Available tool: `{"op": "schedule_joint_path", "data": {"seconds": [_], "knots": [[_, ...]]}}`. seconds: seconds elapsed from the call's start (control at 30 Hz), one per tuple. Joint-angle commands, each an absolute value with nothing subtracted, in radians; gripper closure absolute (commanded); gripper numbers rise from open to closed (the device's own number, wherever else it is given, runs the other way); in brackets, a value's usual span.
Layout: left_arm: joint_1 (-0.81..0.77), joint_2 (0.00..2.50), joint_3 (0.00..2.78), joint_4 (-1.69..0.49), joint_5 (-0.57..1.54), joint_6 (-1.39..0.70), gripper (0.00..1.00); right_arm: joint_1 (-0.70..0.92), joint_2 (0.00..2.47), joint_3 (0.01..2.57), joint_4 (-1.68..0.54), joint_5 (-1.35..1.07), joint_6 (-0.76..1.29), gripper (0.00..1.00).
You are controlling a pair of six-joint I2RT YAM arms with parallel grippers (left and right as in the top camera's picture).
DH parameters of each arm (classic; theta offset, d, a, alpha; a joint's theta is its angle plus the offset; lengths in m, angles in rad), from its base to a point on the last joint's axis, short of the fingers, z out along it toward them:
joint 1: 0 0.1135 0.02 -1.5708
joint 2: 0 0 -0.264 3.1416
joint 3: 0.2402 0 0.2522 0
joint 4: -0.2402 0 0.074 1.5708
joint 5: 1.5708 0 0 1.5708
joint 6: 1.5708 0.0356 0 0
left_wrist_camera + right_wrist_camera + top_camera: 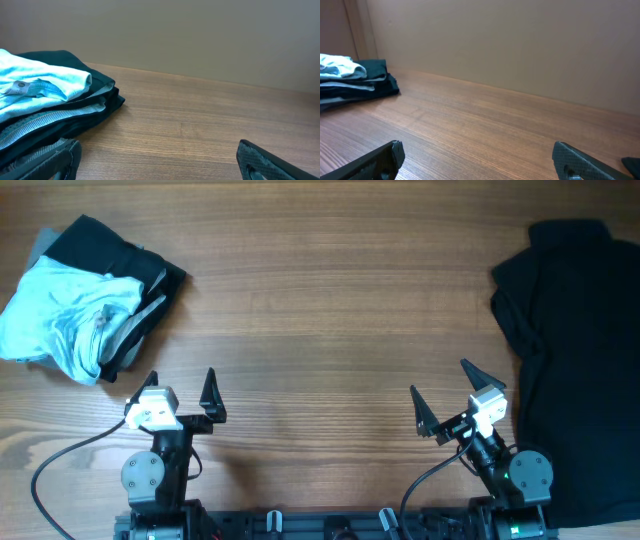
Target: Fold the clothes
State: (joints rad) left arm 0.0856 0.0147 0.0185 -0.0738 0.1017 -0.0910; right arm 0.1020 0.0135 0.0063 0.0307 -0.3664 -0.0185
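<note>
Jaws spread wide on both, holding nothing: left gripper [181, 383] and right gripper [440, 380] sit at the near edge of the brown wood-grain table [330, 300]. Crumpled black fabric garment [575, 350] lies unfolded far right, running out of frame. A pile of dark clothes topped with light blue cloth [75, 305] sits far left. Likely next: right arm pinches a black hem corner low and drags it centre — bare room there, well apart from the pile.

Even soft light, sharp, faint shadows
</note>
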Motion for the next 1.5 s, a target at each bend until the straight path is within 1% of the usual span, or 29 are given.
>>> {"op": "schedule_joint_path", "data": {"seconds": [0.0, 1.1, 1.33, 1.47], "knots": [[0.092, 0.009, 0.006, -0.067, 0.099, -0.089, 0.00, 0.104, 0.011, 0.005, 0.033, -0.382, 0.001, 0.00], [0.092, 0.009, 0.010, -0.054, 0.100, -0.089, 0.00, 0.104, 0.011, 0.008, 0.036, -0.382, 0.000, 0.00], [0.092, 0.010, 0.092, -0.031, 0.099, -0.090, 0.00, 0.104, 0.028, 0.095, -0.007, -0.340, 0.000, 0.00], [0.092, 0.062, 0.205, -0.084, 0.091, -0.090, 0.00, 0.104, 0.117, 0.199, -0.101, -0.336, 0.002, 0.00]]}}
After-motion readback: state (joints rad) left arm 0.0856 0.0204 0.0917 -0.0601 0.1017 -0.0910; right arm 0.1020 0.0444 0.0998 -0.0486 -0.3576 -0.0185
